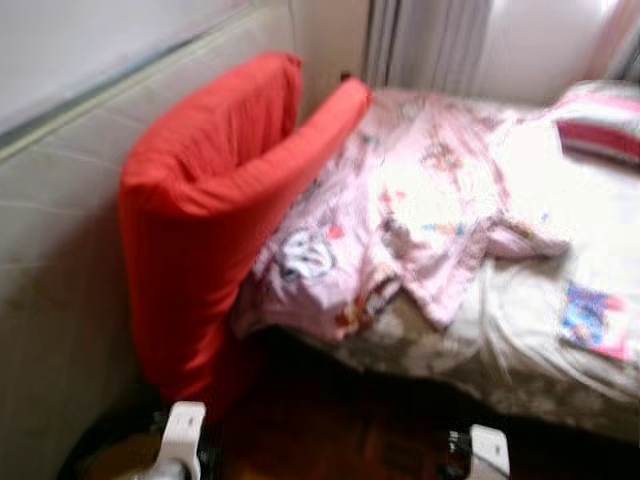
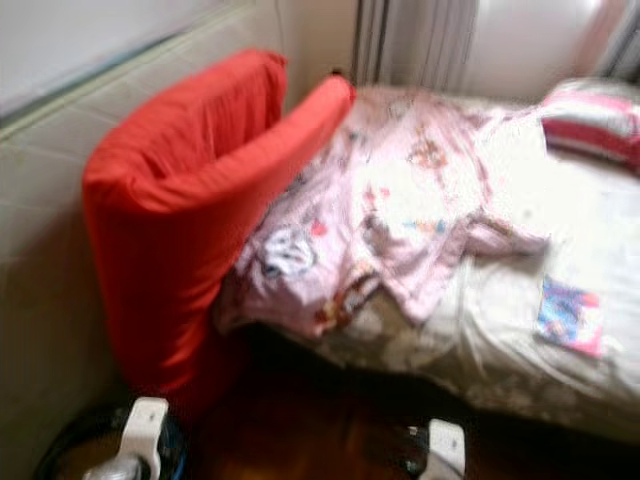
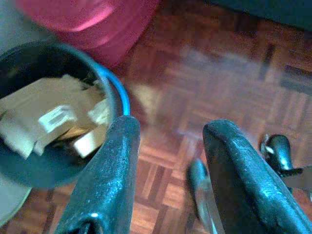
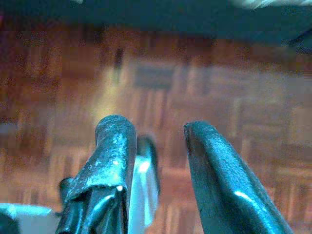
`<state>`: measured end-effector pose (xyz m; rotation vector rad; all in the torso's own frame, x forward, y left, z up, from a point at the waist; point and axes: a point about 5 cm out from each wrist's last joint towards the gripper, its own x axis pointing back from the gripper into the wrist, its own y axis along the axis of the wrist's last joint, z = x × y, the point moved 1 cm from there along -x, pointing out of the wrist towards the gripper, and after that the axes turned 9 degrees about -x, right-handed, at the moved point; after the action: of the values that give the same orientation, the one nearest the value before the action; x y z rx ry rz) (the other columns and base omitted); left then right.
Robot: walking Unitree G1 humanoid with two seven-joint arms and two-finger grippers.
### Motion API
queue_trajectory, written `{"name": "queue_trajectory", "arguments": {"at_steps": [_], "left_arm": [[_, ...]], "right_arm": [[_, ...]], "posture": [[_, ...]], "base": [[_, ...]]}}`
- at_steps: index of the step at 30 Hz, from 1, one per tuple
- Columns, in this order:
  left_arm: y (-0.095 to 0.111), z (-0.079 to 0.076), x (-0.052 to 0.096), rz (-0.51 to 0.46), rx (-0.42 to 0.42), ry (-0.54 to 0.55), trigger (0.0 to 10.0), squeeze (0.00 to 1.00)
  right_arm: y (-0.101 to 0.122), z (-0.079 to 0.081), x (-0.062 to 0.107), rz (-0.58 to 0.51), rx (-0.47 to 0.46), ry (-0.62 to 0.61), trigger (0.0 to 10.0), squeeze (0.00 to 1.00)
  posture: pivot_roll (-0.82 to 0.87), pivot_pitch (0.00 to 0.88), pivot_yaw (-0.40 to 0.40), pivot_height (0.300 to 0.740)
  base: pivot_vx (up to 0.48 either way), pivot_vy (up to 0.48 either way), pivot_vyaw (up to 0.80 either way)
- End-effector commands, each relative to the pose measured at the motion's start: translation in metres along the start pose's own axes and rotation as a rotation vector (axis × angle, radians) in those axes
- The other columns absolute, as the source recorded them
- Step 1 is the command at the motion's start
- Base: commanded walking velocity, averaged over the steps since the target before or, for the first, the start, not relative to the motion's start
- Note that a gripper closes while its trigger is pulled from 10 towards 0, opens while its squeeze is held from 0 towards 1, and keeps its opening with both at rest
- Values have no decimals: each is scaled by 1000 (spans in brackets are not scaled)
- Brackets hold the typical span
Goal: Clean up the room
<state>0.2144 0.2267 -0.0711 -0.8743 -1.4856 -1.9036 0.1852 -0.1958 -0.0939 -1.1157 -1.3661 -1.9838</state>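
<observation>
parquet floor point(image 3: 204, 78), one bed point(image 1: 520, 350), one red cushion point(image 1: 200, 220), one bin point(image 3: 114, 100)

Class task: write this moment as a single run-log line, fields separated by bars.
phase: facing bed | left hand: open, empty, over bin of cardboard | right hand: open, empty, over floor | on bed: pink pyjamas, booklet | red cushion against wall

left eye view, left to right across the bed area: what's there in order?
Beige padded wall panel → big red cushion → crumpled pink patterned garment → small colourful booklet on the bed's right edge.
</observation>
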Motion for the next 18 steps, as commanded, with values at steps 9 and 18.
{"name": "queue_trajectory", "arguments": {"at_steps": [9, 18], "left_arm": [[-15, -6, 2, 53, 23, 3, 10000, 0], [-16, -9, 2, 52, 62, 1, 10000, 0]], "right_arm": [[-5, -5, 1, 24, 2, 6, 10000, 0], [-3, -8, 2, -2, -26, -16, 10000, 0]], "posture": [[-33, 0, 18, 740], [-45, 0, 6, 740]], "base": [[0, 0, -776], [0, 0, -275]]}}
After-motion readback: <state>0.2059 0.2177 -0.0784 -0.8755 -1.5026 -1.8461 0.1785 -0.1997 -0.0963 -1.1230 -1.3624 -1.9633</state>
